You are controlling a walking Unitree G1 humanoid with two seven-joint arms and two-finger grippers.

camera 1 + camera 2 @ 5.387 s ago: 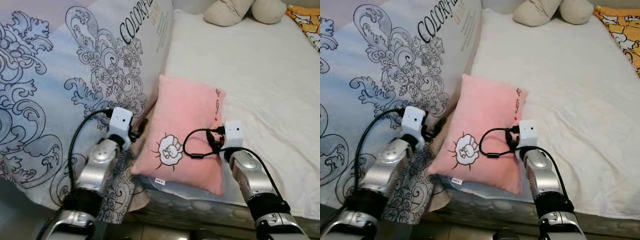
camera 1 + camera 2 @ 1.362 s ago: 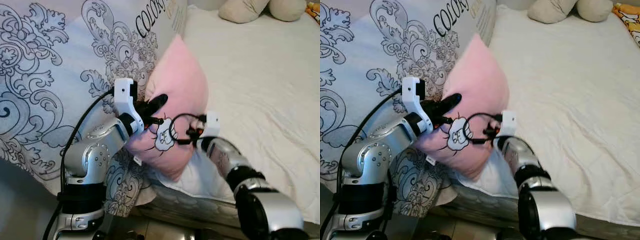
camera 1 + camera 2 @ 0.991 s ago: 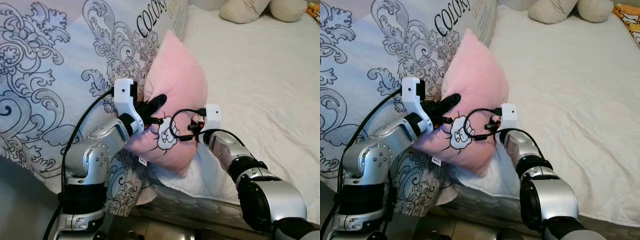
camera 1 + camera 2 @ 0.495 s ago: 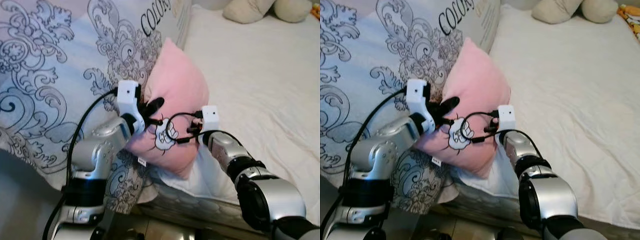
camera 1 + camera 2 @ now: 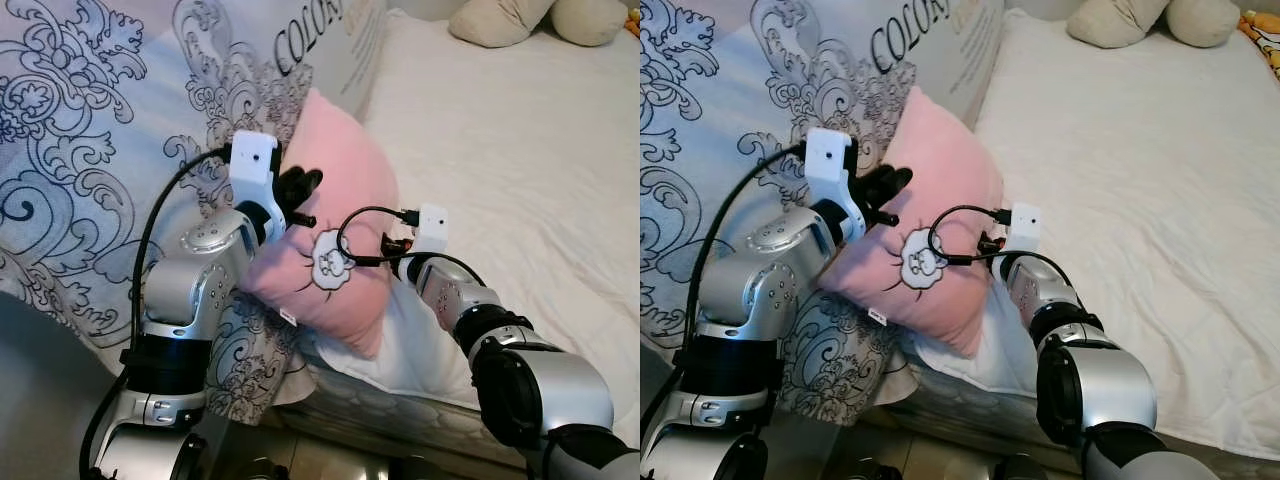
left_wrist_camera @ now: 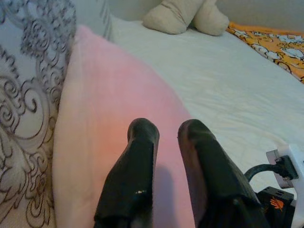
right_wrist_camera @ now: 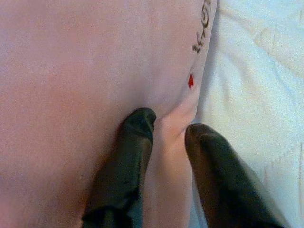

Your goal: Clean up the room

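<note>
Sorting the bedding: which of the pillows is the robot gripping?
The pink pillow with the sheep print, pinched by the right gripper; the cream pillow lies untouched at the bed's head.

The big patterned pillow (image 5: 110,140) carries dark capitals reading "COLOR", cut off at the frame's twelve o'clock edge. Smaller print beside that on the pillow is too fine to read, as is the dark lettering by a red heart on the pink pillow (image 7: 71,71).

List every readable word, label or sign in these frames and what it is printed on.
"COLOR…": large dark capitals on the grey scroll-patterned quilt, cut off at the frame's top.
Smaller lines beside it: unreadable.
Dark script with a red heart on the pink plush pillow: too blurred.
Pillow's white seam tag: too small.
</note>
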